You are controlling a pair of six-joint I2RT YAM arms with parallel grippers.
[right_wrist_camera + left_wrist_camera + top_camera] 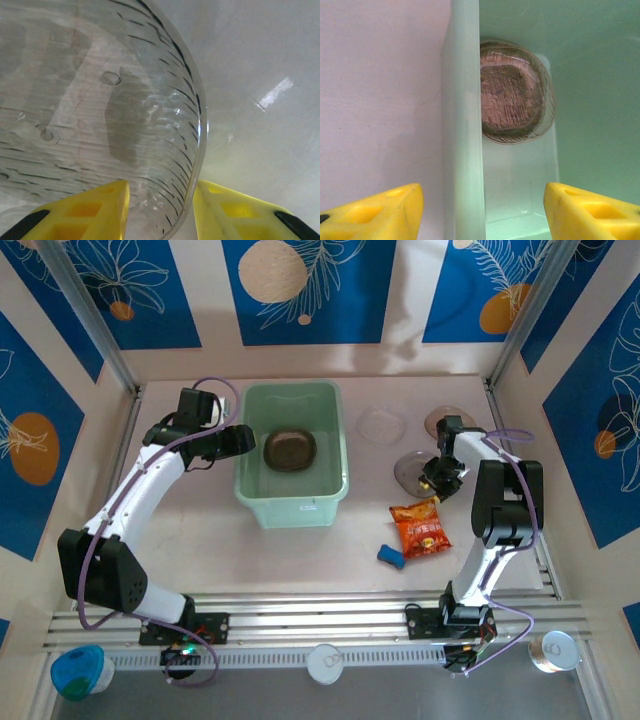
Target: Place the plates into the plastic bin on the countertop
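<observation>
Left fingers [380, 210] spread astride the rim of the plastic bin [462, 125]; right fingers [235, 210] flank a clear plate [100, 100], grip unclear.

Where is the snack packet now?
In the top view, the orange-red snack packet lies on the countertop right of the plastic bin, beside a blue object.

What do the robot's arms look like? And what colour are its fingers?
The left arm and the right arm are both made of smooth white tubes joined by chunky black joints. A thin purple cable loops along each one. The fingers are bright yellow wedges with hollow pockets moulded in and bits of black at the outer edges.
</observation>
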